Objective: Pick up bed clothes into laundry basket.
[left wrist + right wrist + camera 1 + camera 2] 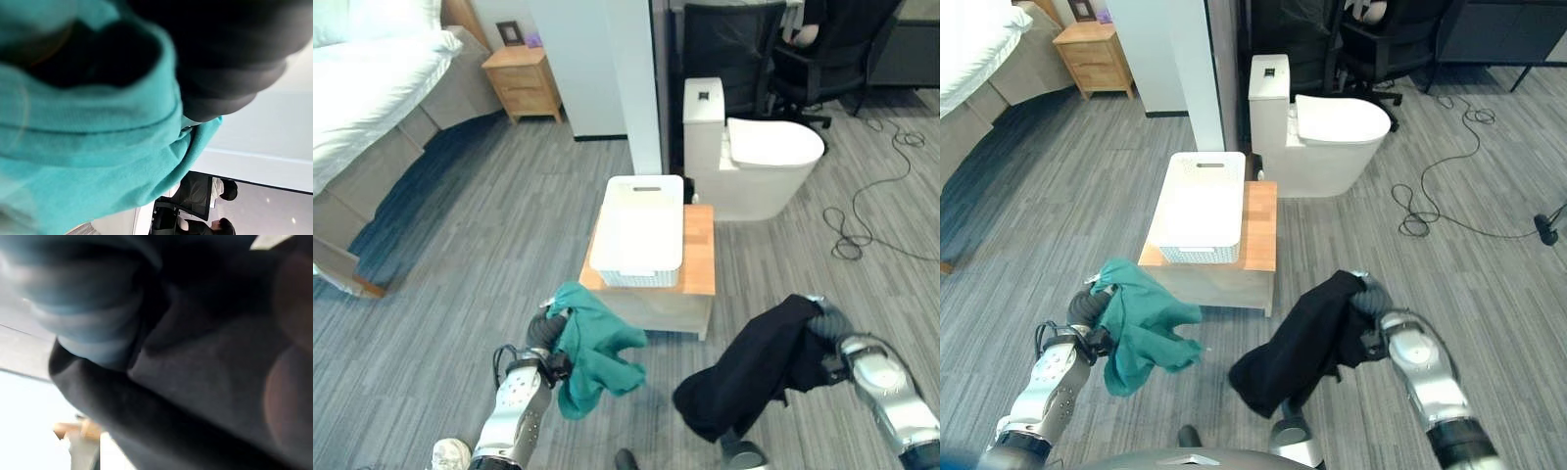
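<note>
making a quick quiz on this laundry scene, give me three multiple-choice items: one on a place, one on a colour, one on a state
1. Where does the white laundry basket stand?
A. on the bed
B. on the low wooden table
C. on the floor

2. What colour is the garment in the left hand?
A. teal
B. red
C. white

3. What is the state of the right hand?
A. open and idle
B. pressing the basket
C. holding a black garment

Key: 1 B, the basket sits on the table top. 2 A, the teal garment hangs from it. 3 C, black cloth drapes from that hand.
</note>
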You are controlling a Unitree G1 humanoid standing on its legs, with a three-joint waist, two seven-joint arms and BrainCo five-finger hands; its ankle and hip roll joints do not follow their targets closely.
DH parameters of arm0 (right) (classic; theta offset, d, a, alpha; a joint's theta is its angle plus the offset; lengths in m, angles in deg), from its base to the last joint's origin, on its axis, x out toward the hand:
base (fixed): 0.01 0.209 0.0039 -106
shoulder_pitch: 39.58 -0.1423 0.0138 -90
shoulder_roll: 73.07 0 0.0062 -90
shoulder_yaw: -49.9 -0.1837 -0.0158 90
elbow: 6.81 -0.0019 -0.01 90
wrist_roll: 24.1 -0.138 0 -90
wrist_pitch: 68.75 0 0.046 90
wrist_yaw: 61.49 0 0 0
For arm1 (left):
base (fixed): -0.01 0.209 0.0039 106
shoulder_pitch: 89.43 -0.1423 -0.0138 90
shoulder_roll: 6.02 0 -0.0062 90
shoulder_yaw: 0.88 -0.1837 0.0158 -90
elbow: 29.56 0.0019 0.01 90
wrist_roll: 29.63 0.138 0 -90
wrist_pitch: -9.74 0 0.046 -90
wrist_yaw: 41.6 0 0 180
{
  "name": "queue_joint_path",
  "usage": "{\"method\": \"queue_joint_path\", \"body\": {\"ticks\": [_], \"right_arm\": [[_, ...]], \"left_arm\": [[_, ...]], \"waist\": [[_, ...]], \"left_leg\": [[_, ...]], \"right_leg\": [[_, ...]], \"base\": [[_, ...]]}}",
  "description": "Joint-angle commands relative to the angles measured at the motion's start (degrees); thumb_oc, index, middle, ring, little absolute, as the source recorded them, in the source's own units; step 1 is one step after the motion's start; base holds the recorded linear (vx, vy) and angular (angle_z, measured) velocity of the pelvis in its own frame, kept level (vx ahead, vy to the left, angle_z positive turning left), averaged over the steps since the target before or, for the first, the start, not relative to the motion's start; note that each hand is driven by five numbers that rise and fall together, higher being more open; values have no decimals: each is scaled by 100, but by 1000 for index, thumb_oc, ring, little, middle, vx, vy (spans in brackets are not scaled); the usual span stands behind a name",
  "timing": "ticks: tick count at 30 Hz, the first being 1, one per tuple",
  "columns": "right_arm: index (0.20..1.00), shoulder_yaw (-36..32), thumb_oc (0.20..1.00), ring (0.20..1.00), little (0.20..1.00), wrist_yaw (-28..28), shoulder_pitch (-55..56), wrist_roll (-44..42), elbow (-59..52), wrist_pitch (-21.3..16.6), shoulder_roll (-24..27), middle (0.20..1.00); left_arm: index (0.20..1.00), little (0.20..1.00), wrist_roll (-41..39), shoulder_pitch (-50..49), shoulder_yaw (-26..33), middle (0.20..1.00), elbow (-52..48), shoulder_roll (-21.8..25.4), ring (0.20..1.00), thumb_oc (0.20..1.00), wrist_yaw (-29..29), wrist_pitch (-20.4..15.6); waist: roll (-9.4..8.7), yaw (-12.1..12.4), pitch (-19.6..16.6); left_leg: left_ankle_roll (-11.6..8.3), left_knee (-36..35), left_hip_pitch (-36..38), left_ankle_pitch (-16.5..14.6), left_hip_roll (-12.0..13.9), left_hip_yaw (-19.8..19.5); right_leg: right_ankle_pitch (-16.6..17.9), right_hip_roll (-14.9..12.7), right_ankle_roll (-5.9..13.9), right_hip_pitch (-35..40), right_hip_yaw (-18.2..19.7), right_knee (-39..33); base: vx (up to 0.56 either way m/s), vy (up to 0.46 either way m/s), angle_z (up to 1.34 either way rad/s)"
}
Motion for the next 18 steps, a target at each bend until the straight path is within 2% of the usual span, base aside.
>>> {"method": "queue_joint_path", "body": {"ticks": [1, 2, 3, 5, 10, 11, 12, 14, 18], "right_arm": [[200, 617, 200, 200, 200, -165, -1912, -217, 308, -379, 362, 200], [200, 661, 200, 200, 200, -167, -1973, -224, 346, -390, 358, 200], [200, 1040, 200, 200, 200, -339, -2984, -76, 967, -369, 224, 200], [200, 1429, 200, 200, 200, -567, -4053, 123, 1540, -366, -63, 200], [200, 1892, 200, 200, 200, -813, -5288, 766, 2213, -212, -666, 200], [200, 2173, 200, 200, 200, -914, -5847, 1165, 2546, -163, -841, 200], [200, 2176, 200, 200, 200, -914, -5851, 1165, 2550, -164, -844, 200], [200, 2634, 200, 200, 200, -1050, -6497, 1921, 2802, -55, -861, 200], [200, 2915, 200, 200, 200, -1164, -6922, 2361, 3036, 0, -868, 200]], "left_arm": [[200, 200, -293, 394, -23, 200, -79, 508, 200, 200, 81, -351], [200, 200, -294, 401, 1, 200, -75, 495, 200, 200, 82, -352], [200, 200, -380, 427, -103, 200, -121, 582, 200, 200, 114, -364], [200, 200, -430, 426, -87, 200, -242, 712, 200, 200, 127, -389], [200, 200, -418, 199, 95, 200, -299, 939, 200, 200, 94, -399], [200, 200, -380, 111, 182, 200, -300, 1016, 200, 200, 77, -409], [200, 200, -380, 110, 185, 200, -300, 1014, 200, 200, 77, -408], [200, 200, -312, -29, 300, 200, -319, 1140, 200, 200, 36, -444], [200, 200, -278, -174, 486, 200, -312, 1167, 200, 200, -32, -493]], "waist": [[-292, 353, -176], [-281, 334, -165], [-277, 420, -164], [-241, 490, -104], [-198, 613, -171], [-184, 627, -171], [-183, 623, -169], [-174, 656, -192], [-158, 669, -205]], "left_leg": [[-43, 70, 223, -346, -90, -234], [-44, 70, 221, -346, -88, -231], [-59, 69, 182, -318, -79, -246], [-75, 69, 104, -284, -55, -230], [-103, 69, 63, -252, -31, -215], [-108, 69, 33, -233, -32, -257], [-108, 69, 33, -233, -32, -259], [-112, 69, -7, -236, -45, -321], [-105, 69, -18, -250, -60, -396]], "right_leg": [[-325, 103, -99, -262, 145, 138], [-325, 105, -99, -266, 147, 141], [-306, 127, -115, -291, 153, 131], [-256, 172, -122, -376, 149, 103], [-262, 201, -136, -381, 112, 96], [-270, 207, -145, -369, 89, 96], [-270, 207, -145, -369, 87, 96], [-283, 207, -160, -376, 85, 99], [-320, 205, -184, -360, 58, 120]], "base": [[-18, -38, 8], [-27, -40, 13], [-50, -35, 11], [-70, -31, -11], [18, -16, 3], [32, -12, 3], [30, -12, 6], [40, 1, 11], [47, -2, 14]]}}
